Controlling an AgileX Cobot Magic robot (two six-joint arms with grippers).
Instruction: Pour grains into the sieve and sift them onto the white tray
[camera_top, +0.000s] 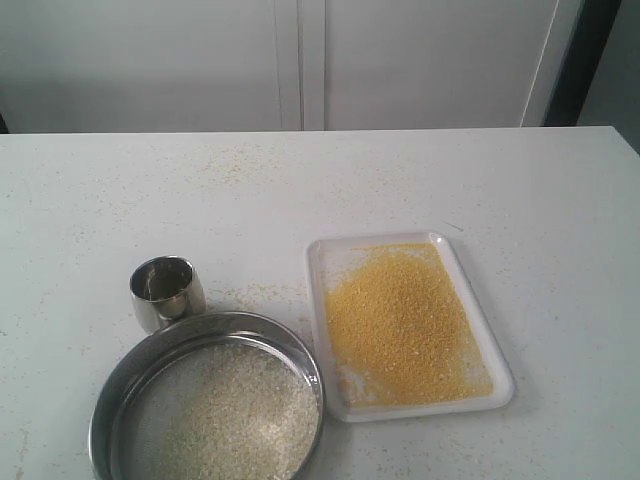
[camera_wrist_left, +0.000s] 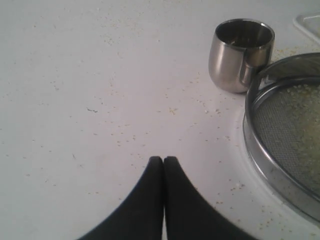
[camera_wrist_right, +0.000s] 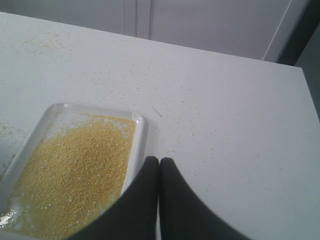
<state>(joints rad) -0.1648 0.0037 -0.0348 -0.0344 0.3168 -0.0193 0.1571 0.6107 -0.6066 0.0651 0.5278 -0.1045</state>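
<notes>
I judge the task nearly complete. The fine yellow meal lies spread over the white tray, and the coarser pale grains lie inside the sieve, which stands on the table just beside the tray. The steel cup stands upright close against the sieve's rim and seems empty. The left gripper has its jaws pressed together and holds nothing, near cup and sieve. The right gripper is pressed together too, empty, well above the table. Some loose grains are scattered on the table. Little seems left to do, perhaps nothing
</notes>
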